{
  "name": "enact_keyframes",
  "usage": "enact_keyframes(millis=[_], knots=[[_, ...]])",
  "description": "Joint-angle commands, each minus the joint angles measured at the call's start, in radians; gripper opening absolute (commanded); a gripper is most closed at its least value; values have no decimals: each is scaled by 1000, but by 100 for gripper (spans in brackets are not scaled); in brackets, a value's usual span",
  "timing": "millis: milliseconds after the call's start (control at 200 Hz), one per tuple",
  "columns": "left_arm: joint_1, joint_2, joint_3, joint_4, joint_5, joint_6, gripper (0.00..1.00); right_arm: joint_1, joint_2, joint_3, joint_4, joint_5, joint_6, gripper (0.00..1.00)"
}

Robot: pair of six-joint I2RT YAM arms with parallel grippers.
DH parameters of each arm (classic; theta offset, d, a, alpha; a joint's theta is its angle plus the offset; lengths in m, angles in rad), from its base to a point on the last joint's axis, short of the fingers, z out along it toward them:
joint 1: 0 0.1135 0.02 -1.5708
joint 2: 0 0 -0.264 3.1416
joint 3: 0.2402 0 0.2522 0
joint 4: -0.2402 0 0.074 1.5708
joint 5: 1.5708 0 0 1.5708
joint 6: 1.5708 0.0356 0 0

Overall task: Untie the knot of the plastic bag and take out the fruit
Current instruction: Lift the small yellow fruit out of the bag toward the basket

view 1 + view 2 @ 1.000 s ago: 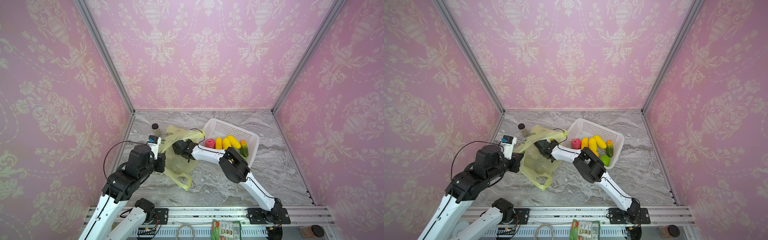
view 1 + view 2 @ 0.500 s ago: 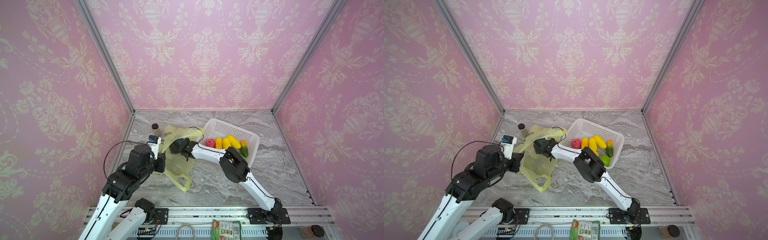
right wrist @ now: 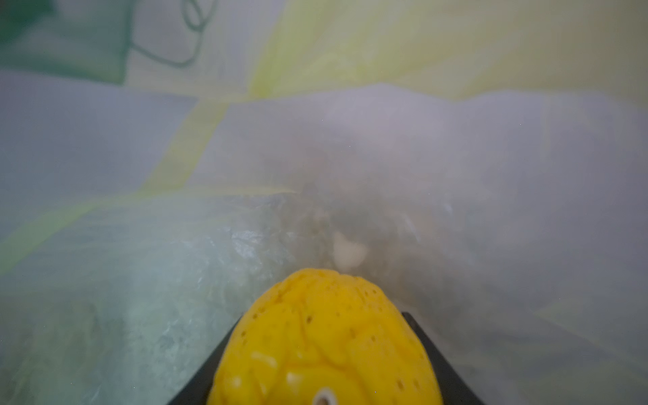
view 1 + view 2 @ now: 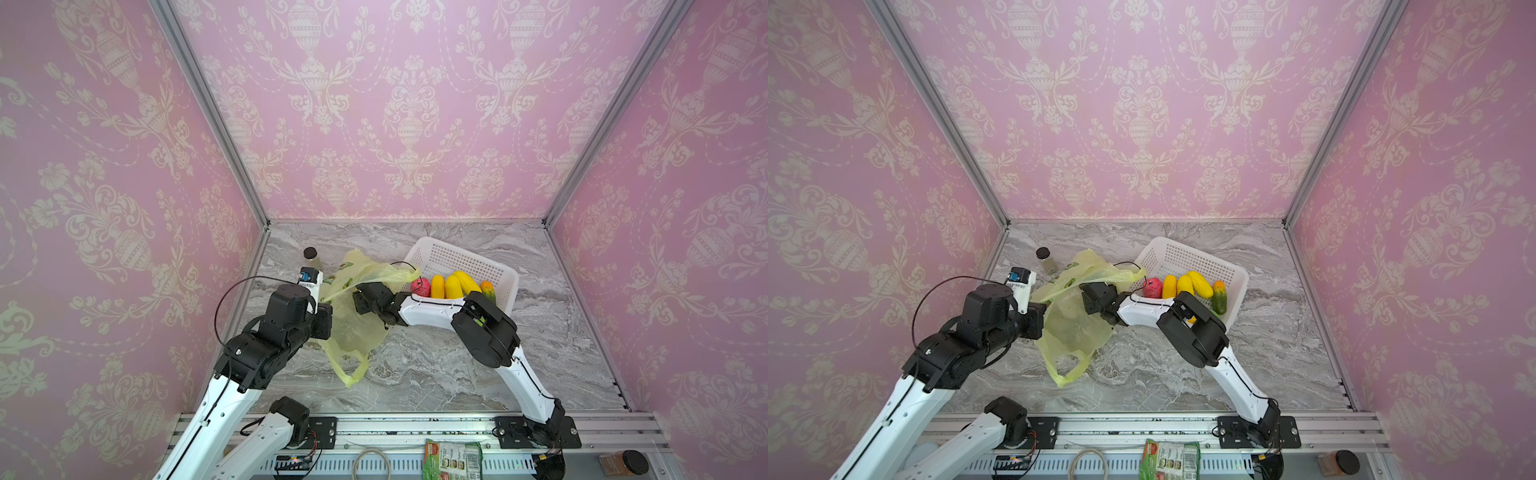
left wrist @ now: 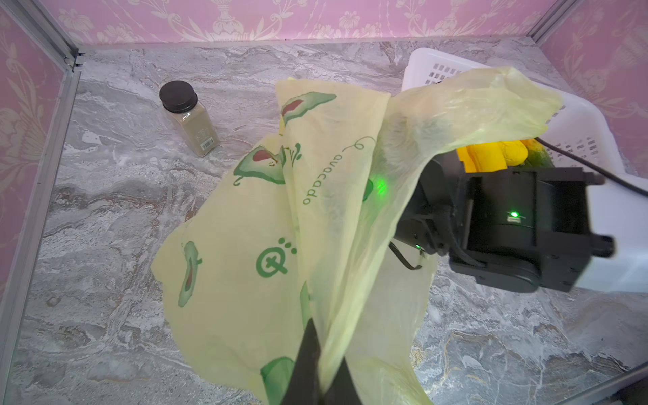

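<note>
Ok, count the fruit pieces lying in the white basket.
At least 7, five of them in a row across the basket: a pink ball, three yellow pieces, then an orange-green one at the right end, plus a yellow and a green one nearer, partly behind the right arm. The right arm covers part of the basket, so more may be hidden.

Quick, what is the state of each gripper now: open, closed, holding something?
Left gripper: closed, pinching the bag.
Right gripper: closed on a yellow fruit, inside the bag.

Both arms: white tubular links, black joint housings. Left arm (image 4: 212,407): looping black cable (image 4: 215,316), white wrist module (image 4: 309,277) with blue patch. Left gripper (image 5: 324,347): black tapered fingers (image 5: 306,361). Right arm (image 4: 428,309): green indicator light (image 5: 514,214) on black wrist housing.
</note>
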State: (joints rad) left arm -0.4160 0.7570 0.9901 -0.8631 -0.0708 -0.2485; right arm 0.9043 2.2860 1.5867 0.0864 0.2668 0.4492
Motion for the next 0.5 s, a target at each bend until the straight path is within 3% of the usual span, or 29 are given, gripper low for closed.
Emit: enact_keyframes(millis=[0,355,490], knots=[[9,19,-4,-29,-68,-11,0,-5,-107,-142,168,-76,7,37],[22,21,-5,-33,-91,-17,0,17,-311,-494,614,-369,-50,36],[22,22,-4,-33,-93,-17,0,42,-348,-556,689,-398,-102,37]])
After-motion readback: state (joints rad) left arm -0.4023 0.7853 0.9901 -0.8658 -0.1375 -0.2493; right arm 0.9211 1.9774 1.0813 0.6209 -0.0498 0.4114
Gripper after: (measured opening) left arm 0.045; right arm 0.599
